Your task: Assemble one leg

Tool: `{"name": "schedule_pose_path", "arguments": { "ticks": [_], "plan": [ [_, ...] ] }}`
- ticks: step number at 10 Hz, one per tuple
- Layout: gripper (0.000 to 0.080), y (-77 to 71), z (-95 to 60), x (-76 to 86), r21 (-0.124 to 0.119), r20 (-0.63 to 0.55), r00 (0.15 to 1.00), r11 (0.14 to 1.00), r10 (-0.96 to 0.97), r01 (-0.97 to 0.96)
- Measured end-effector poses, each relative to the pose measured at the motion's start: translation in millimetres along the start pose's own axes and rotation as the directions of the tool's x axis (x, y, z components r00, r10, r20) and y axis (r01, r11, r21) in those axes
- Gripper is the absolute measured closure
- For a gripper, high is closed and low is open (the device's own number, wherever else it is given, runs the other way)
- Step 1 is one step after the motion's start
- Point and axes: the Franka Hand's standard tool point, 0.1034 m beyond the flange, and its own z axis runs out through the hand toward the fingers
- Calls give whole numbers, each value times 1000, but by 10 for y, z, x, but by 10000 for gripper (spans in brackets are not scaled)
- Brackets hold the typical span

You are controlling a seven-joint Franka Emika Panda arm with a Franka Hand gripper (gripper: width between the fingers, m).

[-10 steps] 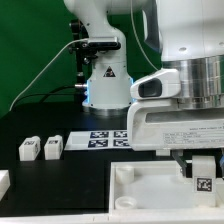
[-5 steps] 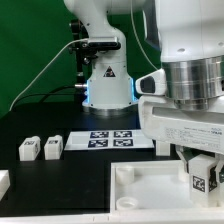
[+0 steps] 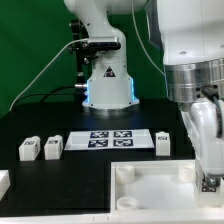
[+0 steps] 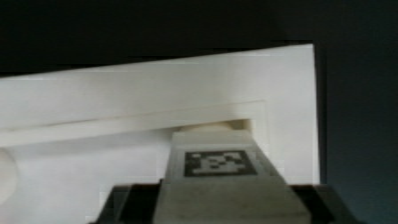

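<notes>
My gripper (image 3: 208, 172) is at the exterior view's right, shut on a small white leg (image 3: 210, 181) with a square tag on it. It holds the leg upright at the near right corner of the large white tabletop (image 3: 150, 195). In the wrist view the leg (image 4: 217, 160) stands between my dark fingers (image 4: 139, 205), its far end against the tabletop (image 4: 107, 110) near a corner recess. I cannot tell whether the leg's end sits in a socket. My gripper (image 4: 217, 196) is partly cut off by the frame edge.
Two spare legs (image 3: 28, 149) (image 3: 53, 146) lie at the exterior view's left and one more (image 3: 162, 141) lies beside the marker board (image 3: 110, 139). A white part (image 3: 3, 181) shows at the left edge. The robot base (image 3: 105, 85) stands behind.
My hand has turned about its axis while holding the leg. Its broad white face no longer faces the camera. The leg has stayed at the tabletop's right corner, slightly further right.
</notes>
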Motion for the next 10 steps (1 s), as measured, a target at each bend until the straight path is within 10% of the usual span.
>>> {"name": "schedule_pose_path", "arguments": {
  "ticks": [4,7,10],
  "plan": [
    [499,5,2,-2,3,-1,998,998,62,-62],
    [183,31,-7,-15,20,5,998,998,-66,66],
    [151,81,-196,-114,46,35,997,996,-72,71]
  ]
}}
